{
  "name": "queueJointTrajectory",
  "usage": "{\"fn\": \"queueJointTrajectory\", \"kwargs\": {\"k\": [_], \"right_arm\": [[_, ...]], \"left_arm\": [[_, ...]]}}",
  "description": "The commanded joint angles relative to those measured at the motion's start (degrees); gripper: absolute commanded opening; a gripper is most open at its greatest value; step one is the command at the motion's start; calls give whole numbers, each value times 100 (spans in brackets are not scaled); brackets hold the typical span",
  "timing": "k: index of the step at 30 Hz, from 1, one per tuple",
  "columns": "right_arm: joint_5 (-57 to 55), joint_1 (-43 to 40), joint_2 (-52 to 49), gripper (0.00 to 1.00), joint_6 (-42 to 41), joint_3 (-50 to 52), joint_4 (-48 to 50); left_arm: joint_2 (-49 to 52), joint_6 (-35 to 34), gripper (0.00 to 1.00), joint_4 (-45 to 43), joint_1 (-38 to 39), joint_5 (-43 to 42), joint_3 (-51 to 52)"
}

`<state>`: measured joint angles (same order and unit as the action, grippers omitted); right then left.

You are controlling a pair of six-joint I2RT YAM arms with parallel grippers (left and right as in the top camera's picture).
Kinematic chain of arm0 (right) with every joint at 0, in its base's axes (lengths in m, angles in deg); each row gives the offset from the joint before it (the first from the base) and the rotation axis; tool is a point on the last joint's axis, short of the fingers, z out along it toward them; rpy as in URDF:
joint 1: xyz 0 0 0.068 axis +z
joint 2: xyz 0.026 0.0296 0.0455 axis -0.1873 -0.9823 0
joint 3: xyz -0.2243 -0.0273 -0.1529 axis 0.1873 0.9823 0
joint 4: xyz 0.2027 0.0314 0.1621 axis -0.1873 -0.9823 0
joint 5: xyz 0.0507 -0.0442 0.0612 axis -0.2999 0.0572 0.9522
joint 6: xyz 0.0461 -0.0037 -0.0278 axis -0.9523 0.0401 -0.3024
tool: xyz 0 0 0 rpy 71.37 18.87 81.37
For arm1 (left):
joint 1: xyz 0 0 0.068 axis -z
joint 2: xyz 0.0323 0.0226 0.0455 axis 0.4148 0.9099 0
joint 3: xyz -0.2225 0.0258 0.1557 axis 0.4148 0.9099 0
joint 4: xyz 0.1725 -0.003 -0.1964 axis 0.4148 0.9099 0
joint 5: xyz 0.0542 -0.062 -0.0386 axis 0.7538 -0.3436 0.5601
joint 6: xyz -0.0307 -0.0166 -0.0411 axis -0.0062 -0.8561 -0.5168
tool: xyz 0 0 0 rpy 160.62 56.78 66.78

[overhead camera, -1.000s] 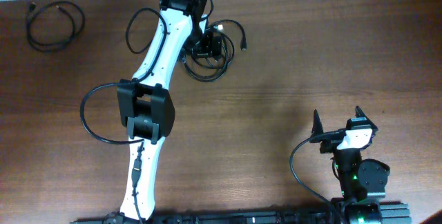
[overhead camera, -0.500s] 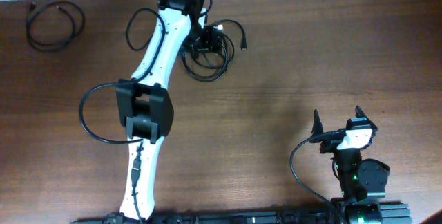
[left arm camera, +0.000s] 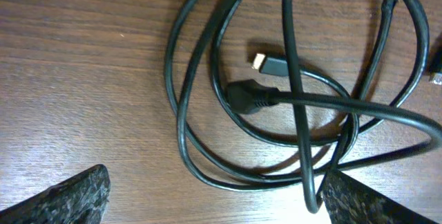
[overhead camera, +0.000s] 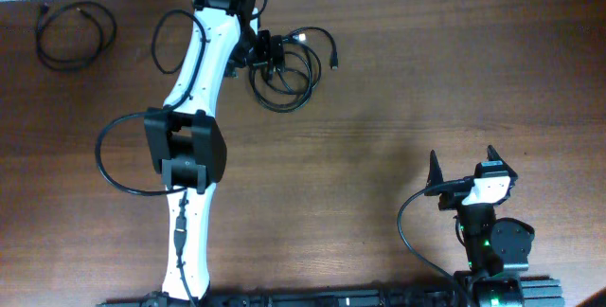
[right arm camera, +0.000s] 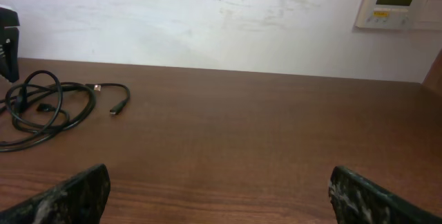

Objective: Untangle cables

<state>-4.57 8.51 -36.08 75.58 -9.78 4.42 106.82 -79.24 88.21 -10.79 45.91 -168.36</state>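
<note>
Far left on the dark wood counter (overhead camera: 379,108), a lone cable (overhead camera: 74,34) lies in a loose loop by itself. Toward the middle, we see the left gripper (overhead camera: 270,58) over the left edge of a tangled bundle of cables (overhead camera: 289,72). Its fingers (left arm camera: 69,196) are spread wide and hold nothing, and the bundle's lower loops lie between them on the wood. At lower right, the right gripper (overhead camera: 464,160) is also spread and empty, well apart from the bundle.
</note>
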Motion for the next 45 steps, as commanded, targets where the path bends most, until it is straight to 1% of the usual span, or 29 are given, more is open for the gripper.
{"fn": "queueJointTrajectory", "kwargs": {"k": [1, 4, 8, 13, 20, 22, 28, 31, 45], "right_arm": [[-48, 39, 26, 98, -9, 31, -28], [-48, 39, 28, 98, -9, 31, -28], [-48, 39, 26, 98, -9, 31, -28], [-48, 39, 26, 98, -9, 31, -28], [-48, 39, 28, 98, -9, 31, -28], [-48, 39, 26, 98, -9, 31, -28], [-48, 39, 28, 98, -9, 31, -28], [-48, 39, 26, 98, -9, 31, -28], [-48, 39, 28, 98, -9, 31, -28]], "left_arm": [[50, -55, 99, 2, 197, 44, 219], [50, -55, 99, -160, 332, 42, 592], [50, -57, 99, -566, 476, 37, 1416], [50, -55, 99, -640, 498, 42, 1801], [48, -37, 99, -682, 498, 39, 1786], [48, 120, 99, -678, 498, 39, 1685], [46, 166, 99, -350, 498, 39, 953], [46, 164, 99, -321, 498, 39, 671], [48, 160, 99, -1047, 461, 42, 649]]}}
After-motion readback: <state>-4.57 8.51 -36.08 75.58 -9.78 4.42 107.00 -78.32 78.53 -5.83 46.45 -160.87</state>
